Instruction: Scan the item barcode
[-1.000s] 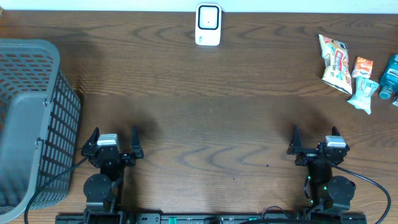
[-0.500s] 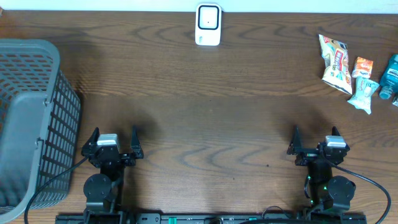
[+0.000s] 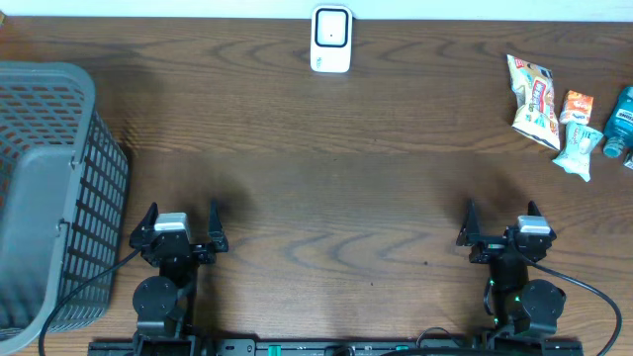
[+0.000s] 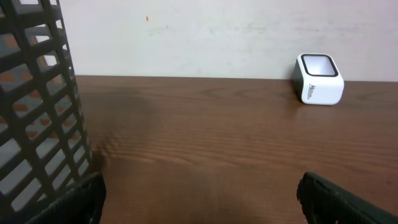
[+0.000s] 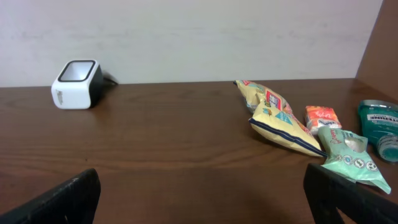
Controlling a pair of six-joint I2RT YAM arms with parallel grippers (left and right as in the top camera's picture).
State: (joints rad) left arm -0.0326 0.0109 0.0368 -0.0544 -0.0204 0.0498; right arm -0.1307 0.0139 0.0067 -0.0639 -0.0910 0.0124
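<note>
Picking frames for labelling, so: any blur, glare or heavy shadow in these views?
Overhead: evenly lit and sharp, soft shadows on the table only. Left wrist: barcode scanner crisp, left fingers dark and blurred. Right wrist: snack packets sharp, right fingers blurred.

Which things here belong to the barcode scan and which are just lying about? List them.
For the job: white scanner; yellow snack bag, orange packet, green packet, teal bottle, any of which may be the item; left hand, right hand, both open.

Lying about: grey mesh basket.
</note>
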